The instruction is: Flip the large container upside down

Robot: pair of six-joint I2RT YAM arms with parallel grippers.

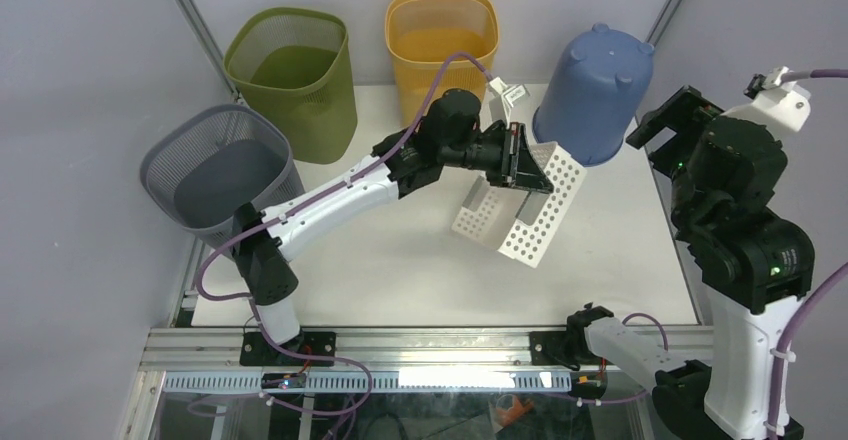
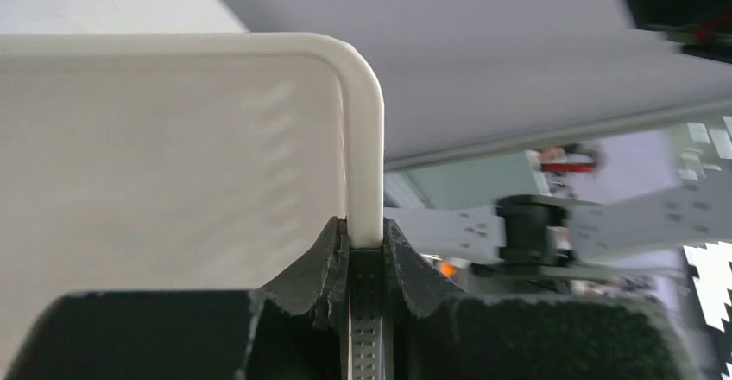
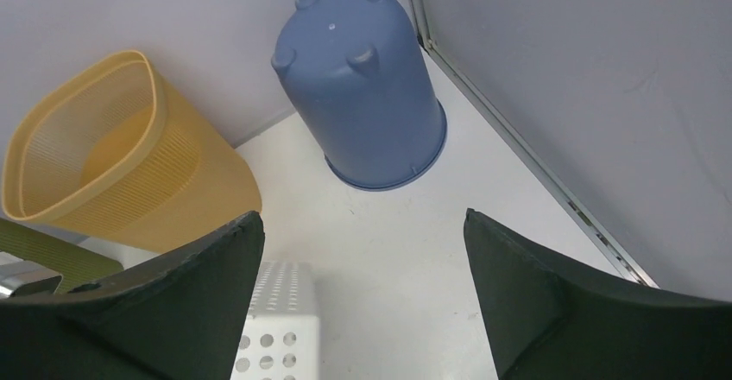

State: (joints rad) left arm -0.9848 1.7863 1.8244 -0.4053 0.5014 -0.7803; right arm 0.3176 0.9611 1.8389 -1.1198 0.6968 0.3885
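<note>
A white perforated container (image 1: pixel 535 215) is held tilted above the table, its open side facing near-left. My left gripper (image 1: pixel 520 157) is shut on its upper rim. In the left wrist view the white rim (image 2: pixel 364 138) is pinched between the two black fingers, at the gripper (image 2: pixel 366 240). My right gripper (image 1: pixel 662 126) is open and empty at the right, above the table. In the right wrist view the gripper (image 3: pixel 362 233) spans bare table, and a corner of the white container (image 3: pixel 278 311) shows beside its left finger.
A blue bin (image 1: pixel 592 95) stands upside down at the back right, also in the right wrist view (image 3: pixel 362 86). A yellow basket (image 1: pixel 442 35), a green basket (image 1: pixel 295 75) and a grey basket (image 1: pixel 220 170) stand upright along the back and left.
</note>
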